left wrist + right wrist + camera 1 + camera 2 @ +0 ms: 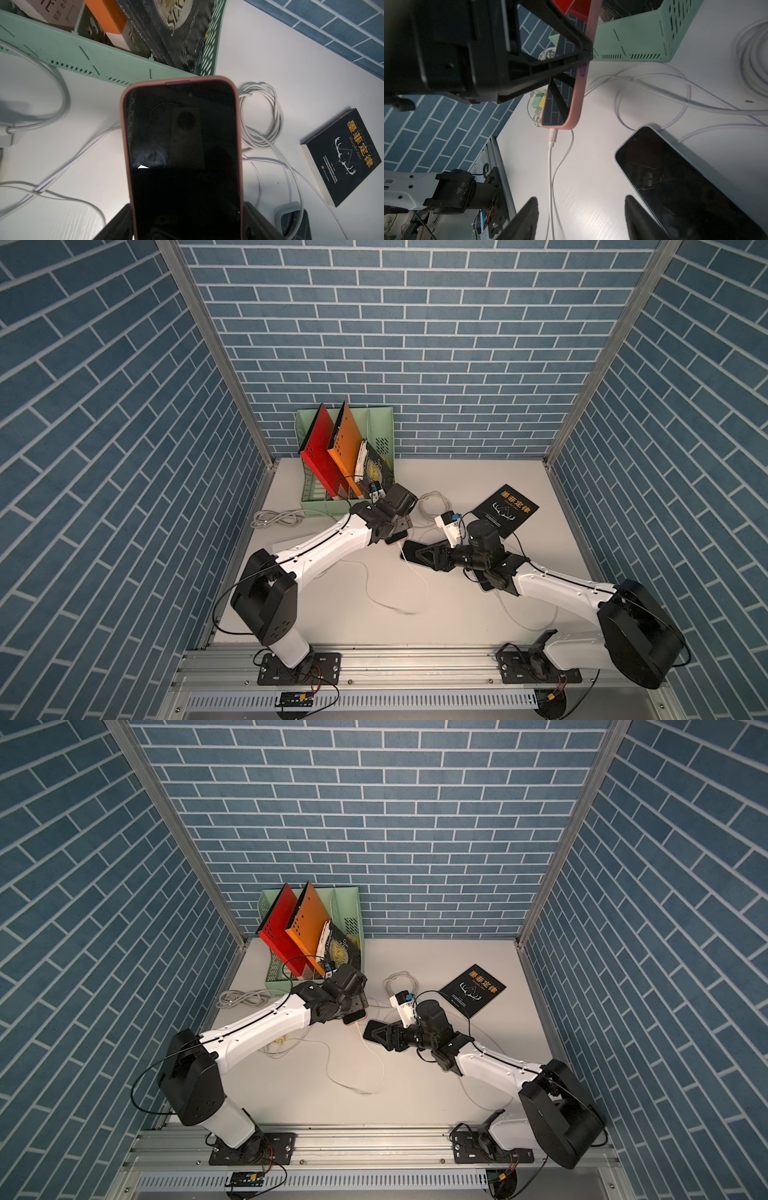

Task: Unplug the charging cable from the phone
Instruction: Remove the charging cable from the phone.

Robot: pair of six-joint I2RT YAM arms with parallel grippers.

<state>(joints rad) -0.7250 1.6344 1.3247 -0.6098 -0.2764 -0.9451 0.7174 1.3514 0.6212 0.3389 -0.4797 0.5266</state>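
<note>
**Over the table's middle, the phone is hanging with its cable plugged in**

At the centre of the scene, the left gripper (397, 532) is clamping the pink-cased phone (578, 97) across its width. It is holding the phone clear of the table (591, 187). The plug (552, 136) is sitting in the port at the phone's lower end, and the charging cable (550, 170) is trailing down toward the near side. Just to the right, the right gripper (581, 207) is hovering empty with its fingers spread. The cable is running between them, but they are sitting short of the plug.

Judging the risks from here:
- **Wrong grip:** fingers closing on the thin cord instead of the stiff plug are likely slipping along it or straining it.
- **Skewed pull:** a pull off the port's line is likely twisting the phone in the left grip.
- **Second phone:** a second phone (675, 176) is lying flat just under the right gripper and is risking a nudge
</note>
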